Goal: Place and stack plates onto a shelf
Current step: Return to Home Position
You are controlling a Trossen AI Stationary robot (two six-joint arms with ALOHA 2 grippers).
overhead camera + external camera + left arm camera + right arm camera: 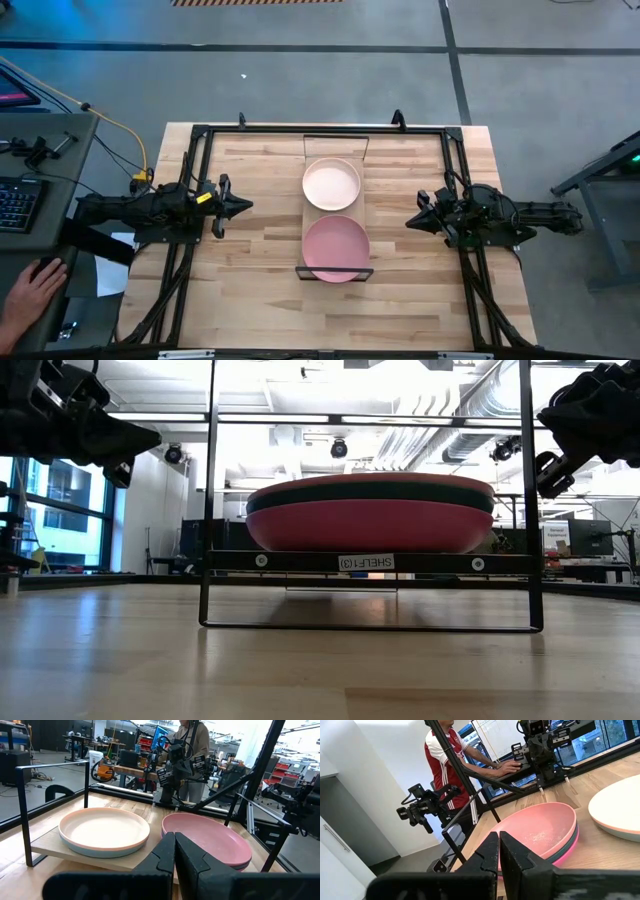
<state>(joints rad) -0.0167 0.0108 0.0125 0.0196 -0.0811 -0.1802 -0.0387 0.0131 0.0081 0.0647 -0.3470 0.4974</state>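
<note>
High view: round matte cream plate [331,184] and light pink plate [336,247] on narrow wooden shelf [360,213], frame centre. Left fingers [238,206] mid-left, right fingers [416,222] mid-right. Low view: pink tops dark green plate [370,492], magenta plate [370,525]. Wrist views: both fingers clenched, empty.

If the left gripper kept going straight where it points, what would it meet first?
Probably nothing near: the left gripper aims over the shelf, between the cream plate and the light pink plate, seemingly above them, then toward the right gripper. Height is uncertain.
</note>
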